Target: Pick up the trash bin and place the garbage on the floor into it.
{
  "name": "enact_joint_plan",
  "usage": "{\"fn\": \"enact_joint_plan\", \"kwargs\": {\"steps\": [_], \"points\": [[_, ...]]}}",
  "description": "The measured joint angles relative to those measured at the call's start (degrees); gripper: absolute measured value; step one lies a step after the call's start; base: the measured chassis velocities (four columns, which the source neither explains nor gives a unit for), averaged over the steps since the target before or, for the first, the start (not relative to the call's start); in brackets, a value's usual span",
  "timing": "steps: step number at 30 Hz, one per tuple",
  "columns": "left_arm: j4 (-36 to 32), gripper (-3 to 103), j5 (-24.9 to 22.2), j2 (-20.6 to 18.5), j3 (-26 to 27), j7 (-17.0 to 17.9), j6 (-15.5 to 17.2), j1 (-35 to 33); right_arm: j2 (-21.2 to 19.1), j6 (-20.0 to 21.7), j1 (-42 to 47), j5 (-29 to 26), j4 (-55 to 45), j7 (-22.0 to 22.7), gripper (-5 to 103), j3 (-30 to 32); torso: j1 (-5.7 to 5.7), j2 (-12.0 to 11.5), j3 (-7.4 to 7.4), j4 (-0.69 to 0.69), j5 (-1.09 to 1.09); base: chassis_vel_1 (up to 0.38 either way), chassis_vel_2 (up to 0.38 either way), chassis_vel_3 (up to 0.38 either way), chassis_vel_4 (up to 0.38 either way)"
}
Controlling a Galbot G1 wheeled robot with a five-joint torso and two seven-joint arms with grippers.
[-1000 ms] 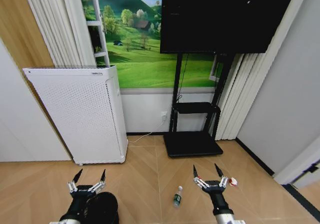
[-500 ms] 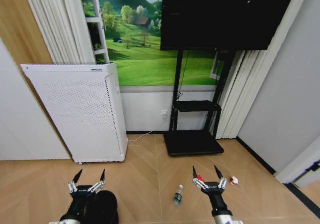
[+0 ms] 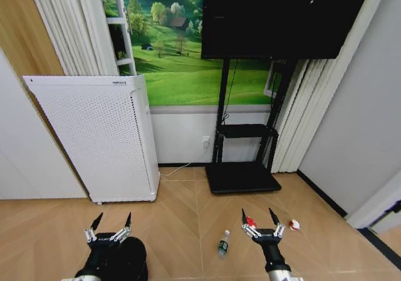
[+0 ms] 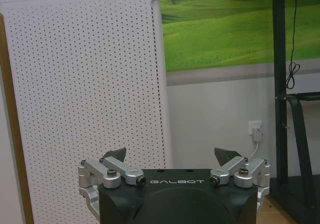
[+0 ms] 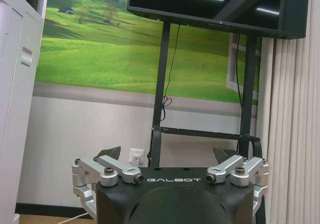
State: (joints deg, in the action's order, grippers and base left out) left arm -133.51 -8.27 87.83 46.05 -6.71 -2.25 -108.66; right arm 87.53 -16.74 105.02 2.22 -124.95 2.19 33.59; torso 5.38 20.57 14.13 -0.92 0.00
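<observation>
- Down at the near edge of the head view, we hold both arms low and forward over the wooden floor (image 3: 182, 224): the left gripper (image 3: 111, 226) sits just above the trash bin (image 3: 128, 259), and the right gripper (image 3: 257, 220) hangs among the litter.
- Both grippers stand with fingers spread wide and nothing between them; the left wrist view shows our left gripper (image 4: 172, 156) splayed toward the white perforated cabinet (image 4: 85, 104), and the right wrist view shows our right gripper (image 5: 167, 154) equally open toward the TV stand (image 5: 165, 84).
- Over the last second the whole head view has slid upward: the cabinet, the landscape mural (image 3: 188, 68) and the stand sit higher in the picture than before, while our grippers keep the same places in it. We read that as our head or torso shifting, not as anything in the room moving.
- One change matters: a red-and-white scrap (image 3: 250, 221), which was hidden behind the right gripper a second ago, now shows just beside its left finger. A second scrap (image 3: 293, 226) lies just to the right of that gripper, and the greenish bottle (image 3: 222, 245) lies between the two arms, nearer the right one.
- For the task, we judge that nothing is yet picked up: the bin stands on the floor ungripped, and all three pieces of garbage lie outside it.
</observation>
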Motion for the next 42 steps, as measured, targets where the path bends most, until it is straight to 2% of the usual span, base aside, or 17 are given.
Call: {"fn": "enact_joint_plan", "kwargs": {"steps": [4, 9, 12, 42], "points": [[0.1, 97, 0.0, 0.0, 0.0, 0.1, 0.1, 0.1, 0.1, 0.4, -0.2, 0.7, 0.2, 0.6, 100, -0.1, -0.33, -1.0, -0.68, 0.00, 0.00, 0.000, 0.000, 0.000, 0.000], [0.1, 101, 0.0, 0.0, 0.0, 0.1, 0.1, 0.1, 0.2, 0.6, -0.2, 0.7, 0.4, 0.7, 100, -0.1, -0.79, -2.4, -1.60, 0.00, 0.00, 0.000, 0.000, 0.000, 0.000], [0.1, 98, 0.0, 0.0, 0.0, 0.1, 0.1, 0.1, 0.1, 0.6, -0.2, 0.7, 0.4, 0.7, 100, -0.1, -0.95, -2.9, -1.99, 0.00, 0.00, 0.000, 0.000, 0.000, 0.000], [0.4, 100, 0.2, 0.1, -0.1, 0.7, 0.1, 0.2, 0.5, 0.6, -0.3, 1.3, 0.9, 0.8, 100, -0.3, -2.76, -9.6, -6.86, 0.00, 0.00, 0.000, 0.000, 0.000, 0.000]]}}
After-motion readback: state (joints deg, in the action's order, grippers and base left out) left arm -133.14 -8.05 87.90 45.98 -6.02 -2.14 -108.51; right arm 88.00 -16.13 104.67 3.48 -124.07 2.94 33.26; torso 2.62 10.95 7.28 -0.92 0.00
